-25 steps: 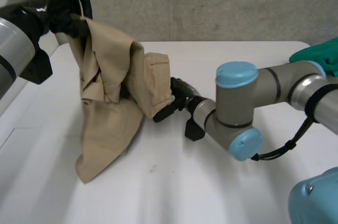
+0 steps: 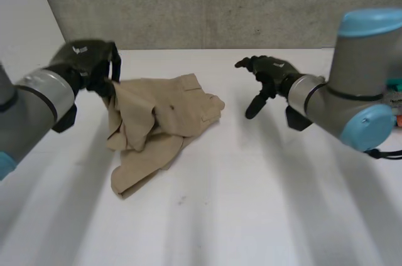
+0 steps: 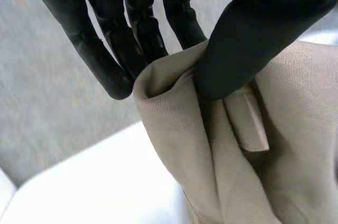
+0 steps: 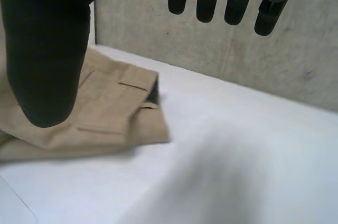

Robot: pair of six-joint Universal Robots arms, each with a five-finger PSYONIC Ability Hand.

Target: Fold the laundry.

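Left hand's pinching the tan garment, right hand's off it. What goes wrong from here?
1. The left hand pinches just a small fold at the edge of the tan garment between thumb and fingers, so a lift may slip it out.
2. The garment lies bunched in overlapping layers on the table. A one-handed pull would likely drag the heap, not spread it.
3. The right hand is open and apart from the cloth, and a regrasp might catch several layers.

White table (image 2: 251, 216) before a grey concrete wall (image 2: 220, 2)

The tan garment (image 2: 163, 122) was matt woven twill cloth; the white counter (image 2: 251, 203) looked smooth, the far wall (image 2: 220, 2) rough concrete.
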